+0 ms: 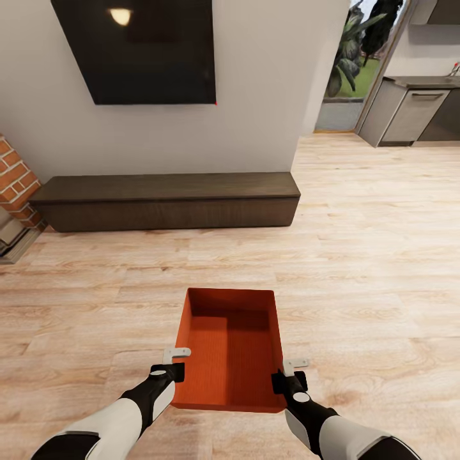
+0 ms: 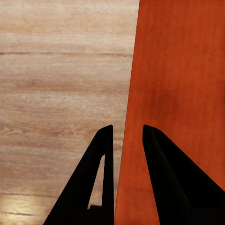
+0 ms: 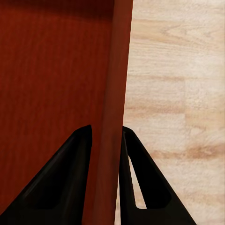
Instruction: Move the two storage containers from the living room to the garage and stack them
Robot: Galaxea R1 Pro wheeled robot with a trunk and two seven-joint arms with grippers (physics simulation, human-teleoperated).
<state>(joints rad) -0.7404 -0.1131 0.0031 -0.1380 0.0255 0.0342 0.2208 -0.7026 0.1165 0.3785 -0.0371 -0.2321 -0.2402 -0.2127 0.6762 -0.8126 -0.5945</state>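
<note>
One orange-red storage container (image 1: 230,348) with no lid sits between my two arms, low in the head view, over the light wood-plank floor (image 1: 370,255) of the living room. My left gripper (image 1: 175,367) is shut on its left wall, and the left wrist view shows the fingers (image 2: 107,145) astride the orange wall (image 2: 178,93). On the opposite wall my right gripper (image 1: 287,377) is shut. In the right wrist view its fingers (image 3: 84,145) pinch the container's rim (image 3: 115,93). The bin is empty inside.
A long dark low bench (image 1: 166,201) runs along the off-white wall ahead, under a black TV (image 1: 134,51). A brick fireplace corner (image 1: 16,179) stands at the left. At the far right an opening leads to grey kitchen cabinets (image 1: 415,112).
</note>
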